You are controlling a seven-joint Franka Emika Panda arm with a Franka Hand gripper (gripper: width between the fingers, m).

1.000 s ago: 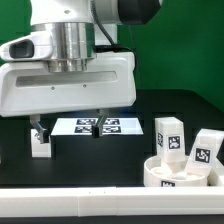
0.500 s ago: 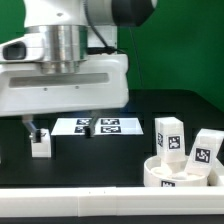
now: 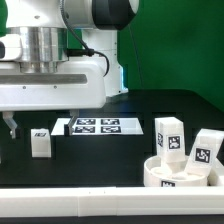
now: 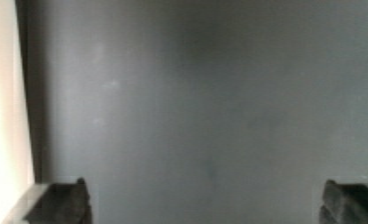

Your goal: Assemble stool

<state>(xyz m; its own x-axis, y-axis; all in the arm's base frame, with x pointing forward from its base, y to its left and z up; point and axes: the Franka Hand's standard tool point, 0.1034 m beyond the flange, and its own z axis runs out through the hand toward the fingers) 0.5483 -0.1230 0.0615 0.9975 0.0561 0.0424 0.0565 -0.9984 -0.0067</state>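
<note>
The stool's round white seat (image 3: 165, 171) lies at the exterior view's lower right. Two tagged white legs (image 3: 168, 137) (image 3: 206, 149) stand in it, one upright and one leaning. Alone on the black table at the left stands a third leg (image 3: 41, 143). My gripper (image 3: 42, 123) hangs open over that side, one finger (image 3: 10, 127) to the leg's left and the other finger (image 3: 75, 118) to its right; I cannot tell how near it is in depth. In the wrist view the gripper (image 4: 207, 205) shows two dark fingertips (image 4: 60, 203) wide apart with only bare table between them.
The marker board (image 3: 100, 126) lies flat behind the lone leg. A long white bar (image 3: 90, 203) runs along the table's front edge. A pale strip (image 4: 0, 110) edges the wrist view. Green backdrop stands behind the table.
The arm has slid toward the exterior view's left, so the fingers now stand on either side of the lone leg's position. The jaws stayed open. No part moved.
</note>
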